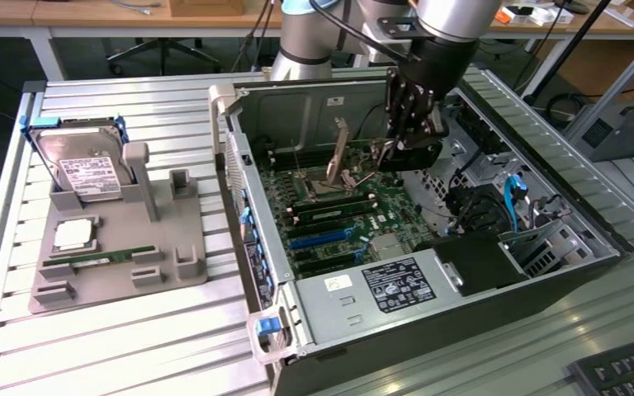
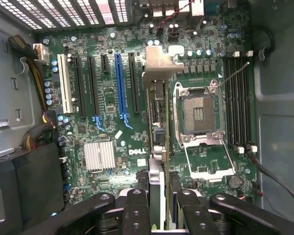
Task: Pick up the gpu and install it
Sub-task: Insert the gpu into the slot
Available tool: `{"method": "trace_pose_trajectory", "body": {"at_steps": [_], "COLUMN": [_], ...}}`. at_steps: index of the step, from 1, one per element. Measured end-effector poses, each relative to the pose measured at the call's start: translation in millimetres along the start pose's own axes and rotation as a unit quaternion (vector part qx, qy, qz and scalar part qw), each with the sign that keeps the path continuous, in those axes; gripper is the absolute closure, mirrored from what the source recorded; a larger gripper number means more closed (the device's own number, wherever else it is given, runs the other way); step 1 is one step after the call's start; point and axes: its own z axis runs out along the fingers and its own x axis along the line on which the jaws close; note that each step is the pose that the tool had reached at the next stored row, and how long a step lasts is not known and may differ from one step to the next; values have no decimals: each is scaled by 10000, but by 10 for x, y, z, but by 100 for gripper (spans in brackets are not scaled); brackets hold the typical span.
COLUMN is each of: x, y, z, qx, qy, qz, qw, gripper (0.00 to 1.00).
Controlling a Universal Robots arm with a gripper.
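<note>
My gripper [image 2: 159, 198] is shut on the gpu [image 2: 158, 122], which I see edge-on in the wrist view, running from between the black fingers [image 2: 137, 205] out to its silver end bracket [image 2: 161, 63]. The card hangs above the motherboard [image 2: 108, 98], over the strip between the black expansion slots and the open CPU socket [image 2: 198, 110]. The blue slot [image 2: 118, 78] lies to one side of the card, apart from it. In the exterior view the gripper [image 1: 409, 153] reaches down inside the open computer case [image 1: 295, 107], above the board.
Black RAM slots [image 2: 237, 103] run beside the CPU socket. Cables and a black power supply [image 1: 477, 264] crowd the case at the exterior view's right. On the exterior view's left a grey fixture [image 1: 168, 247] holds a hard drive [image 1: 80, 169], a CPU [image 1: 73, 235] and a RAM stick [image 1: 92, 260].
</note>
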Motion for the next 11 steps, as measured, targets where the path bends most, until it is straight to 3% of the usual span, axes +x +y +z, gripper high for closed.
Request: {"method": "trace_pose_trajectory", "body": {"at_steps": [11], "x": [89], "y": [39], "z": [13], "qx": [0], "qy": [1], "qz": [0], "qw": [10000], "gripper": [73]}}
